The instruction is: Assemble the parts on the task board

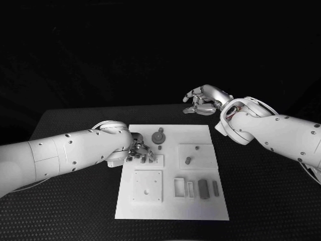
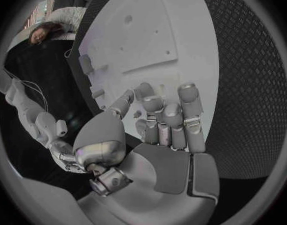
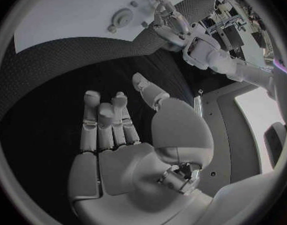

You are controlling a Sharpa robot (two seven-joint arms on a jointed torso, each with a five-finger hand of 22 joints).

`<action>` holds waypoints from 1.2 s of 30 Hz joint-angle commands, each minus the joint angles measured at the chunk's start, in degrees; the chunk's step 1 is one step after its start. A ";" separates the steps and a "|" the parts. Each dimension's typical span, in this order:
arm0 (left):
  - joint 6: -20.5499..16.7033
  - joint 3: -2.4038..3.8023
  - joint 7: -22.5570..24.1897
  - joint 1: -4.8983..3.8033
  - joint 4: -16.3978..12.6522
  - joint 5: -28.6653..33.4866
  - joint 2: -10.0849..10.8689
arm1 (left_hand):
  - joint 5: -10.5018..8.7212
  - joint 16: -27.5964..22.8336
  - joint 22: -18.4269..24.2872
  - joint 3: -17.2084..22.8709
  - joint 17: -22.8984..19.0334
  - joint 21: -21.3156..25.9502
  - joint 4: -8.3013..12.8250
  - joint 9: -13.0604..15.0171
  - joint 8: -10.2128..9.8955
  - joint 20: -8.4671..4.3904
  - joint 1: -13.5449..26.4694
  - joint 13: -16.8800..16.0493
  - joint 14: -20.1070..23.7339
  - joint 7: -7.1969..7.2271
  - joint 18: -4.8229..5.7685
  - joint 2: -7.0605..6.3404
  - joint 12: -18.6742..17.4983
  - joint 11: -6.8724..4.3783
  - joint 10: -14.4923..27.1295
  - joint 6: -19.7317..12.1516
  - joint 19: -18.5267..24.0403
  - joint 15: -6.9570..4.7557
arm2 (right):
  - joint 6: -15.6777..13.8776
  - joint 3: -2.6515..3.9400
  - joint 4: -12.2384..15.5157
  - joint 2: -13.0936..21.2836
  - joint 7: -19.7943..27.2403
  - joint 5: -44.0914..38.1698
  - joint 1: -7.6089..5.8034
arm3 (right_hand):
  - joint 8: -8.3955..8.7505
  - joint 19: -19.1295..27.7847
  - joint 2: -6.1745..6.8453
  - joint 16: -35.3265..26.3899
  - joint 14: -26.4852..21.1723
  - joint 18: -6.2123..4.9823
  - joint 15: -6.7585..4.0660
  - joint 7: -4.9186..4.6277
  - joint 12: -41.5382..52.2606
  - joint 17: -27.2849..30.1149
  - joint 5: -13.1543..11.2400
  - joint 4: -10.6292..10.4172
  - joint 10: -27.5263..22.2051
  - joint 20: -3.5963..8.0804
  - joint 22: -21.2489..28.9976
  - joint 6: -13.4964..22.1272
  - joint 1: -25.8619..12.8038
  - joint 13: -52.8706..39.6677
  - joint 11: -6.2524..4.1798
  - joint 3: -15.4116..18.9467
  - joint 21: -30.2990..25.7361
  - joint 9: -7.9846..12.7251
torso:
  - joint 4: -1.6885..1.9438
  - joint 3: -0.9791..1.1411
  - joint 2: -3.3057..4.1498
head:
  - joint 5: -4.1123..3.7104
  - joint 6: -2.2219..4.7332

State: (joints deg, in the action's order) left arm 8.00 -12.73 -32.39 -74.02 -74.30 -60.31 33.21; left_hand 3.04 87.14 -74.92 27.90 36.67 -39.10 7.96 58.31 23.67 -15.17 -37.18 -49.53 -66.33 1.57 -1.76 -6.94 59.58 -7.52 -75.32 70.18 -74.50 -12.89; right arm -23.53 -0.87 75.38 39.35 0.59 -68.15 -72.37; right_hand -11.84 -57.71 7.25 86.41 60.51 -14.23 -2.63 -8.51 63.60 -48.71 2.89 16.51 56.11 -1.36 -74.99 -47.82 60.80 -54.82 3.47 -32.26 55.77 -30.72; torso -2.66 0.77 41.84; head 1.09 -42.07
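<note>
Left arm enters from the left edge; left hand [image 1: 139, 150] sits at the board's [image 1: 204, 211] left edge, over the small raised plate [image 1: 157, 160] there. Fingers are curled down among small dark parts [image 1: 141, 159]; cannot tell whether any part is held. In the left wrist view the left hand's fingers [image 2: 171, 120] lie side by side, slightly bent, above the white board [image 2: 156, 30].

Board lies mid-table, long side running away from the robot. A dark round part [image 1: 159, 136] stands near the far left of it. A square plate [image 1: 147, 186] with a hole lies at near left. A second plate [image 1: 194, 155] with a peg [image 1: 188, 160] sits at centre right. Small frame [image 1: 180, 187] and dark bars [image 1: 203, 189] lie in a row at near right. Bare black table [image 1: 269, 201] runs along the board's right edge and near edge.

Right hand [image 1: 202, 102] hangs above the table beyond the board's far right corner, well apart from it. Fingers are spread, holding nothing; the right wrist view shows the right hand [image 3: 128, 145] likewise.
</note>
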 commanded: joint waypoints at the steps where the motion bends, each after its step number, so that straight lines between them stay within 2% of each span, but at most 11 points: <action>1: -2.25 0.38 1.28 -0.07 -0.55 3.15 0.34 | -0.27 -0.41 -0.81 0.10 0.06 0.43 -0.50 0.07 -0.44 0.04 0.06 -0.08 0.41 0.04 -1.10 -0.81 -0.27 -0.14 0.39 -0.61 0.52 -0.44 | 0.50 0.03 -0.19 0.02 0.56 -0.10 0.02 | 0.38 0.04 -0.08 0.29 -0.11 -0.77 -0.03 -1.46 0.31 0.08 -0.05 0.01 -0.37 0.19 -0.71 0.96 0.39 0.09 0.02 0.22 -0.14 0.09 | 0.06 -0.01 -0.02 | 0.06 0.36; 3: -2.67 1.53 1.76 -0.07 -0.31 3.68 0.16 | -0.26 -0.63 -0.77 0.45 0.00 0.66 -0.98 -0.05 -1.01 -0.04 0.12 -0.07 0.74 -0.20 -1.21 -1.22 -0.53 0.00 0.86 -1.56 0.79 -0.41 | 0.51 0.03 -0.14 0.07 0.56 -0.09 0.03 | 0.40 0.05 -0.10 0.28 -0.11 -0.77 -0.03 -1.46 0.32 0.09 -0.05 0.03 -0.37 0.19 -0.70 0.98 0.43 0.10 0.02 0.21 -0.15 0.10 | 0.11 -0.04 -0.04 | -0.02 0.63; 6: -4.18 2.72 2.16 -0.07 -0.15 5.28 0.45 | -0.26 -0.86 -0.73 0.67 -0.08 0.95 -1.33 -0.12 -1.37 -0.13 0.16 -0.07 1.10 -0.40 -1.31 -1.31 -0.77 0.18 1.33 -2.06 1.18 -0.27 | 0.55 0.03 -0.29 0.04 0.56 -0.06 0.08 | 0.40 0.05 -0.12 0.28 -0.12 -0.77 -0.02 -1.46 0.32 0.09 -0.05 0.04 -0.38 0.20 -0.70 0.99 0.47 0.11 0.02 0.20 -0.15 0.11 | 0.12 -0.07 -0.03 | 0.04 0.97; 7: -4.05 3.64 2.52 -0.07 0.22 5.80 0.43 | -0.26 -1.16 -0.67 0.82 -0.20 1.25 -1.40 -0.20 -1.70 -0.19 0.03 0.01 1.46 -0.63 -1.38 -1.43 -1.06 0.35 1.80 -2.59 1.62 -0.09 | 0.56 0.03 -0.33 0.04 0.56 -0.05 0.08 | 0.41 0.05 -0.12 0.29 -0.12 -0.77 -0.02 -1.46 0.32 0.09 -0.05 0.04 -0.38 0.19 -0.70 1.00 0.47 0.11 0.02 0.20 -0.15 0.12 | 0.13 -0.10 -0.04 | 0.02 1.05; 8: -4.38 4.33 2.92 -0.07 0.43 6.91 0.50 | -0.25 -1.31 -0.64 0.90 -0.28 1.43 -1.40 -0.26 -1.92 -0.32 -0.10 0.05 1.65 -0.75 -1.51 -1.38 -1.22 0.49 2.07 -2.93 1.85 0.00 | 0.56 0.03 -0.34 0.05 0.56 -0.05 0.08 | 0.41 0.05 -0.12 0.29 -0.12 -0.77 -0.02 -1.47 0.32 0.09 -0.05 0.04 -0.38 0.19 -0.70 1.00 0.48 0.11 0.02 0.20 -0.15 0.12 | 0.07 -0.10 -0.01 | 0.05 1.11; 12: -3.99 6.04 3.54 -0.27 1.20 7.56 1.26 | -0.17 -2.63 -0.36 0.88 -0.94 2.71 -0.55 -0.78 -3.41 -0.11 -1.09 0.47 3.19 -1.71 -1.28 -0.29 -2.42 1.39 4.09 -5.33 3.62 0.85 | 0.58 0.03 -0.43 0.09 0.55 -0.02 0.09 | 0.41 0.05 -0.13 0.29 -0.12 -0.77 -0.02 -1.47 0.32 0.10 -0.05 0.04 -0.38 0.19 -0.70 1.01 0.48 0.12 0.03 0.21 -0.15 0.12 | 0.04 -0.01 0.00 | 0.08 1.29; 17: -2.99 6.47 3.39 -1.88 2.01 7.56 2.28 | -0.16 -3.51 -0.02 0.45 -1.48 3.68 0.34 -1.60 -4.42 0.10 -1.68 0.82 3.97 -2.33 -0.93 0.12 -3.17 1.99 5.16 -6.30 4.45 1.47 | 0.65 0.03 -0.48 0.14 0.53 0.00 0.09 | 0.42 0.05 -0.13 0.29 -0.12 -0.77 -0.02 -1.47 0.33 0.10 -0.05 0.04 -0.38 0.19 -0.70 1.02 0.49 0.13 0.03 0.22 -0.15 0.13 | 0.05 0.03 0.02 | 0.13 1.57; 23: -0.42 6.49 2.65 -4.14 4.41 3.85 2.69 | -0.14 -4.21 0.39 0.21 -1.99 4.55 1.50 -2.10 -4.84 0.23 -2.61 1.21 4.31 -2.65 -0.61 1.21 -3.79 2.32 5.62 -6.55 4.80 1.83 | 0.69 0.03 -0.59 0.13 0.50 0.01 0.09 | 0.42 0.05 -0.14 0.29 -0.12 -0.77 -0.01 -1.48 0.34 0.10 -0.05 0.04 -0.38 0.19 -0.69 1.03 0.50 0.14 0.04 0.23 -0.15 0.14 | 0.05 0.06 0.05 | 0.25 1.79; 28: -0.48 6.46 2.59 -4.28 8.39 0.87 1.67 | -0.14 -4.84 0.78 -0.11 -2.41 5.39 2.27 -2.50 -5.26 0.35 -2.95 1.61 4.65 -2.95 -0.33 1.29 -4.44 2.63 6.10 -7.00 5.17 2.14 | 0.74 0.03 -0.67 0.00 0.51 0.01 0.09 | 0.43 0.05 -0.14 0.30 -0.12 -0.77 -0.01 -1.48 0.34 0.11 -0.05 0.03 -0.38 0.18 -0.69 1.03 0.50 0.15 0.04 0.24 -0.15 0.15 | 0.00 0.11 0.08 | 0.49 2.06; 31: -0.49 6.46 2.99 -4.24 10.53 0.57 0.90 | -0.14 -5.13 0.96 -0.26 -2.60 5.82 2.46 -2.66 -5.43 0.44 -2.92 1.78 4.92 -3.13 -0.16 1.26 -4.74 2.80 6.39 -7.25 5.41 2.33 | 0.79 0.03 -0.81 -0.12 0.53 0.01 0.10 | 0.43 0.05 -0.13 0.30 -0.12 -0.77 0.00 -1.49 0.35 0.11 -0.05 0.02 -0.39 0.18 -0.69 1.04 0.49 0.16 0.04 0.26 -0.15 0.15 | -0.14 0.02 0.10 | 0.58 2.13; 36: 0.66 6.42 2.80 -4.19 13.26 -0.12 -0.40 | -0.15 -5.42 1.11 -0.34 -2.79 6.34 2.78 -2.82 -5.60 0.51 -3.06 1.98 5.37 -3.34 0.03 0.95 -5.08 3.02 6.85 -7.57 5.80 2.60 | 0.89 0.03 -0.87 -0.15 0.52 0.01 0.11 | 0.43 0.05 -0.13 0.30 -0.12 -0.77 0.00 -1.49 0.36 0.11 -0.05 0.01 -0.39 0.17 -0.69 1.05 0.46 0.17 0.05 0.29 -0.15 0.16 | -0.07 0.00 0.10 | 0.51 2.17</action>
State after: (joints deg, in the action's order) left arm 6.84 -6.31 -30.13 -78.19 -61.49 -58.55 33.12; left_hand 3.04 81.86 -73.85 27.47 33.95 -33.03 10.40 55.53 18.35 -14.48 -39.93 -47.59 -61.40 -1.58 -1.25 -5.84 54.74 -4.54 -68.82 62.75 -69.12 -10.22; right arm -23.37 -0.88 74.50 39.26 0.60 -68.12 -72.29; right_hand -11.64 -57.61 7.25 86.41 60.46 -14.25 -2.58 -8.62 63.60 -48.66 2.89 16.51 56.11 -1.45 -74.99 -47.91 60.80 -54.72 3.47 -32.26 55.77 -30.61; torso -2.74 0.80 41.92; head 1.64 -39.91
